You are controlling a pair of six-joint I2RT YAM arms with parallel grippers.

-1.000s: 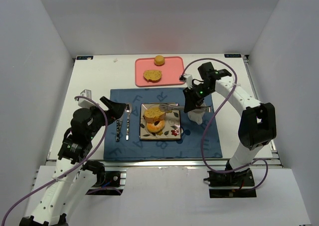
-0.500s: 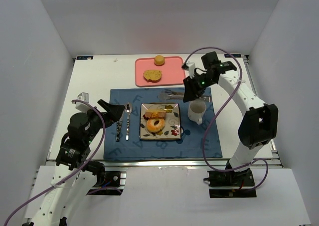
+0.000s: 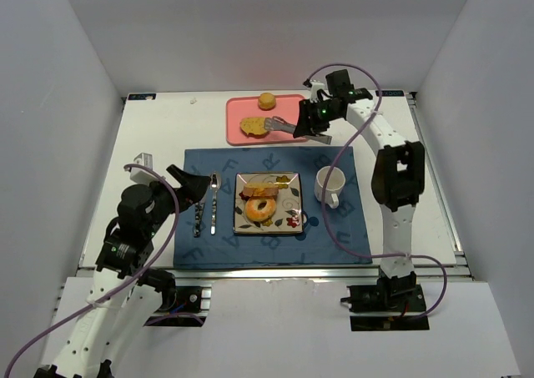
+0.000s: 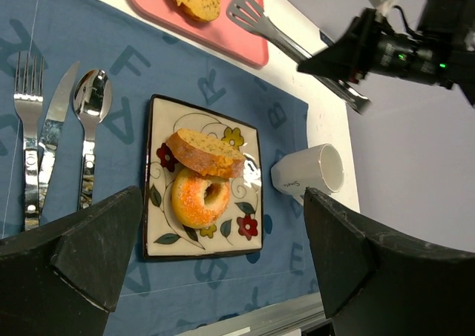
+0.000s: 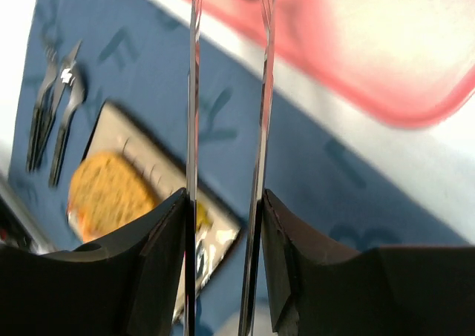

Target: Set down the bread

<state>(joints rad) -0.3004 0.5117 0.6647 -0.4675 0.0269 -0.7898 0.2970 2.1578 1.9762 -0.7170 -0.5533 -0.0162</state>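
Here, the left hand (image 3: 190, 184) is held wide open over the blue cloth placemat (image 3: 334, 236). A ring-shaped golden bagel (image 3: 261, 210) and a toast-like brown slice (image 3: 259, 193) are laid on the square flowered plate (image 3: 289, 216). A second bread slice (image 3: 254, 126) and round bun (image 3: 267, 101) are carried on the pink tray (image 3: 288, 109); silver metal tongs (image 3: 285, 127), clasped by the right hand (image 3: 304, 128), end beside that slice.

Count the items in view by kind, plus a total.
Plate: 1
Tray: 1
Bread: 4 (bagel, slice on the plate, slice on the tray, bun)
Cutlery: 3 (fork, knife, spoon)
Mug: 1
Tongs: 1
Placemat: 1
Total: 12
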